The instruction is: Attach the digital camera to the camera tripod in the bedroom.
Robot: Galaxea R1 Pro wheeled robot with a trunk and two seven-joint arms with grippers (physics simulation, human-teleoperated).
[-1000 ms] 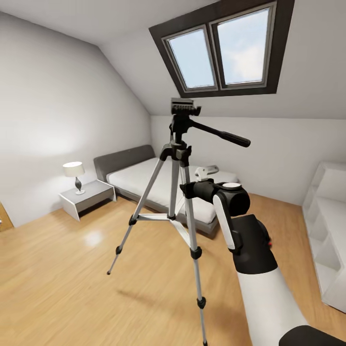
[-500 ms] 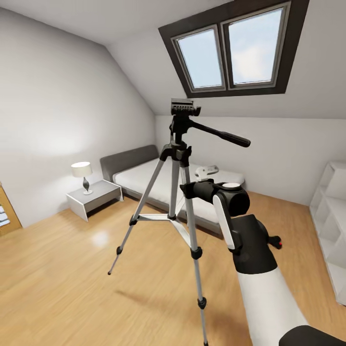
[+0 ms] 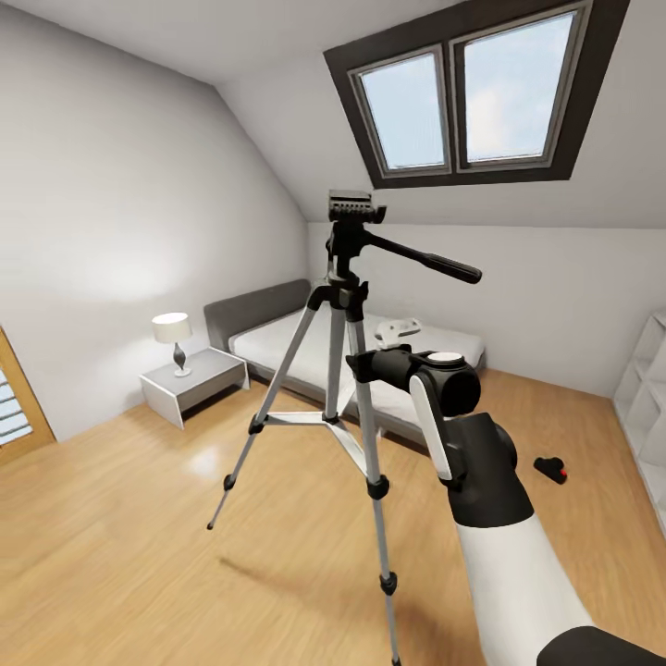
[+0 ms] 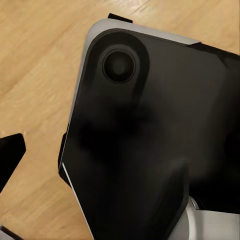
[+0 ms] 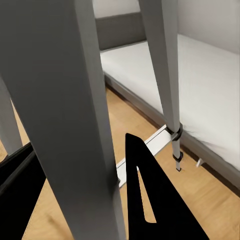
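Nearest the head camera, the right arm reaches up and forward, and the right gripper [image 5: 75, 200] sits against a leg of the camera tripod [image 3: 344, 305]; in the right wrist view its two dark fingers [image 5: 150, 200] stand either side of a broad silver-grey leg, so they look pinched around it, and that grip appears to carry the stand. The left gripper [image 4: 10, 160] hangs low beside the robot's own dark body above the wood floor [image 3: 120, 518], with one dark fingertip at the frame edge, and whether it is spread or pressed together cannot be told. The tripod stands just ahead of the right arm, legs splayed, its dark head and long pan handle [image 3: 430, 262] at the top with nothing mounted on it. As a judgement, the stand is light but tall and top-heavy, its thin telescoping legs stiff yet prone to swing, so a hold high on a leg near the hub would steady it best. Beyond the tripod and to its right, the digital camera [image 3: 552, 467] lies on the floor, small, black, with a red spot; it is probably rigid, light and smooth-sided, best taken across its boxy body, clear of the lens. Farther behind the tripod stands the bed [image 3: 305, 338], with the nightstand [image 3: 194, 379] and lamp [image 3: 173, 335] to its left, under the skylight [image 3: 472, 92].
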